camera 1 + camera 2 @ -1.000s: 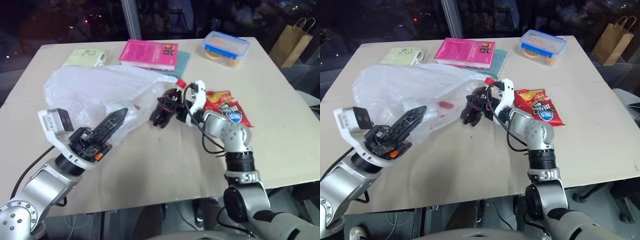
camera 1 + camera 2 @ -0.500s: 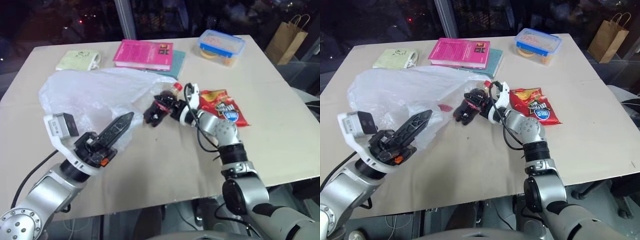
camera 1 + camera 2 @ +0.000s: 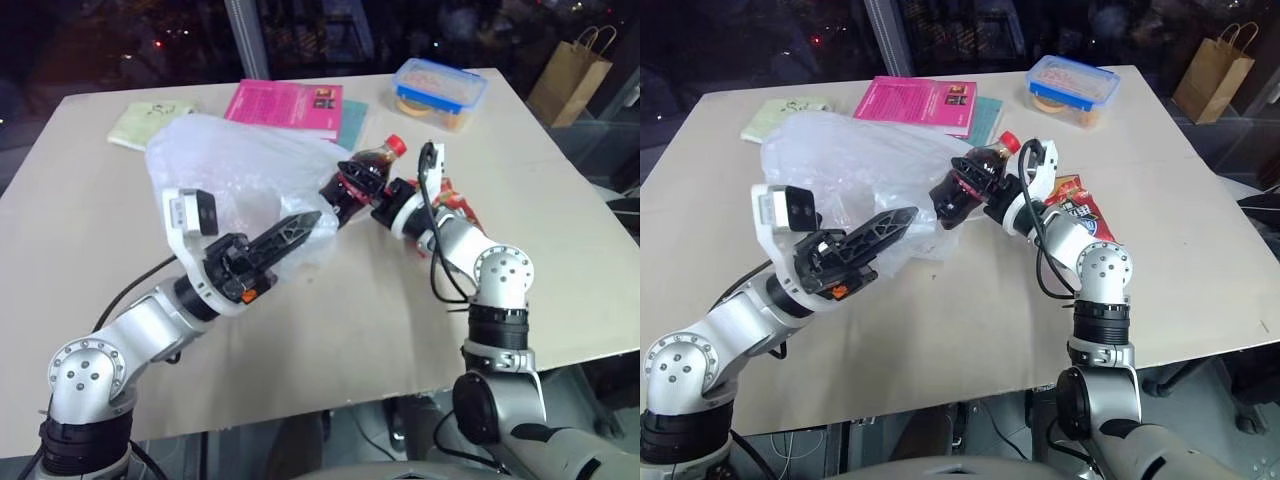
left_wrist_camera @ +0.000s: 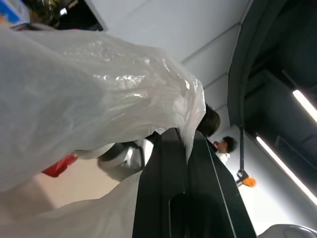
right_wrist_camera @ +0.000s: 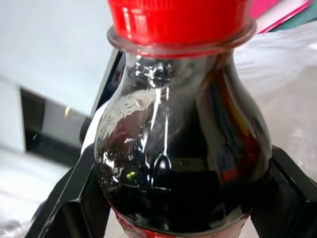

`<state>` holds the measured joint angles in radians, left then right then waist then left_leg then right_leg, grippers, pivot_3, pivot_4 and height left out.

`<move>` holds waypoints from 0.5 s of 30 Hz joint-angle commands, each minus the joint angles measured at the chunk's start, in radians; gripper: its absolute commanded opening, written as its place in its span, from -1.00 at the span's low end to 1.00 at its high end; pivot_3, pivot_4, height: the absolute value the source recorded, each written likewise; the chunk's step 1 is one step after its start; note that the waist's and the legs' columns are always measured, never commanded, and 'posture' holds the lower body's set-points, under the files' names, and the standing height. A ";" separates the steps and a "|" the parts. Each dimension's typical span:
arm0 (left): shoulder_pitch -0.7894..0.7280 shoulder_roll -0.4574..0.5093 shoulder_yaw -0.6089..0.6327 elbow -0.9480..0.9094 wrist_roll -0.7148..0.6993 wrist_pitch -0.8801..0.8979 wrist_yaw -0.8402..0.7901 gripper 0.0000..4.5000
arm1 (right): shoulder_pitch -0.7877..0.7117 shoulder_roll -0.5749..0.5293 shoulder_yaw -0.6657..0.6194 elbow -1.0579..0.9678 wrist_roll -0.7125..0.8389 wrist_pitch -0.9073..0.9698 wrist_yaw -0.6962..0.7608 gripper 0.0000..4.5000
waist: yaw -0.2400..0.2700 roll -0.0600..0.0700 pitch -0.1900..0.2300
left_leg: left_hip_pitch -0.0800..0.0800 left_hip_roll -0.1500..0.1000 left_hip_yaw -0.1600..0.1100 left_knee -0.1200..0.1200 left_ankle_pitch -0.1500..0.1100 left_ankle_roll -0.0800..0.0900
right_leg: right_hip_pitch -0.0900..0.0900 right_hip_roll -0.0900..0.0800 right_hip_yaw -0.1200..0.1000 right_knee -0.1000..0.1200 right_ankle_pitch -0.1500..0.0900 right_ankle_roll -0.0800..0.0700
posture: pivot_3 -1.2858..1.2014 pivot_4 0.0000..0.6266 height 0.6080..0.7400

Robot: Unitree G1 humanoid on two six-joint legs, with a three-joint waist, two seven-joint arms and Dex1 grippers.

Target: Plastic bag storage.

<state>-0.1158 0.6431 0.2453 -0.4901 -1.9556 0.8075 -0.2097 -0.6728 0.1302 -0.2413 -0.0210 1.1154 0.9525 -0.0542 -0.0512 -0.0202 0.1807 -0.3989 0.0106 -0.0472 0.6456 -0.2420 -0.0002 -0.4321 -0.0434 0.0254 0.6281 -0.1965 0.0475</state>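
A large beige table (image 3: 330, 330) is observed, with the plastic bag (image 3: 235, 170) resting on its far left half, partly lifted off the surface. A fold of the bag's edge is clenched in the left gripper (image 3: 300, 222), whose two fingers are pressed together on the film, as confirmed in the left wrist view. A dark cola bottle (image 3: 362, 178) with a red cap is grasped round its body by the right gripper (image 3: 372, 196), the fingers set wide on either side; the bottle is held tilted, base toward the bag, cap up and away. A pink book (image 3: 290, 103) and a lidded food box (image 3: 446, 88) are noted at the far edge, a green cloth (image 3: 145, 122) at the far left, a red snack packet (image 3: 1080, 215) just beside the right forearm, and a brown paper bag (image 3: 562, 75) off the table to the right.

Risks are judged as follows. The bag's mouth cannot be made out as open; if the bottle is pushed forward, the film may be crumpled or pierced. The thin film may slip from the pinch if it is tugged. The smooth, rounded bottle may rotate or slide in the wide grip while tilted.
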 commanded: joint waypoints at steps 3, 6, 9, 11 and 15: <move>-0.009 -0.037 0.030 -0.029 -0.017 0.020 0.039 -1.00 | -0.001 0.079 0.049 0.049 -0.006 -0.057 0.039 0.40 | 0.003 0.000 0.000 | 0.000 0.000 0.000 0.000 0.000 0.000 | 0.000 0.001 0.000 0.000 0.000 0.000 | 0.03 -0.52 1.00; 0.000 -0.061 0.048 -0.054 -0.017 -0.008 0.087 -1.00 | 0.018 0.066 0.057 0.063 -0.009 -0.062 0.049 0.40 | 0.009 0.000 0.000 | -0.001 0.000 0.001 0.000 0.000 0.000 | 0.000 0.000 0.001 -0.001 0.000 0.000 | 0.03 -0.52 1.00; 0.014 -0.082 0.063 -0.078 -0.017 -0.031 0.126 -1.00 | 0.054 0.044 0.046 0.033 0.010 -0.052 0.038 0.40 | 0.014 0.000 0.000 | -0.001 0.000 0.000 0.000 0.000 0.000 | 0.000 0.000 0.000 -0.001 0.000 0.000 | 0.03 -0.52 1.00; 0.024 -0.101 0.065 -0.097 -0.017 -0.054 0.155 -1.00 | 0.085 0.028 0.046 0.013 0.016 -0.038 0.035 0.40 | 0.015 0.000 0.000 | -0.001 0.000 0.000 0.000 0.000 0.000 | 0.000 -0.001 0.000 -0.001 0.000 0.000 | 0.03 -0.52 1.00; 0.021 -0.129 0.061 -0.121 -0.017 -0.086 0.193 -1.00 | 0.117 0.033 0.078 0.009 -0.004 -0.025 0.043 0.40 | 0.012 0.000 0.000 | -0.001 -0.001 0.000 0.000 0.000 0.000 | 0.000 -0.001 0.000 -0.001 0.000 0.000 | 0.03 -0.52 1.00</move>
<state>-0.0901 0.5217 0.2923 -0.5627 -1.9556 0.7465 -0.0311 -0.5375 0.1398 -0.1848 0.0506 1.0928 0.9294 -0.0322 -0.0393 -0.0202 0.1808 -0.3996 0.0099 -0.0465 0.6456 -0.2420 -0.0002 -0.4321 -0.0447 0.0259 0.6273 -0.1963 0.0475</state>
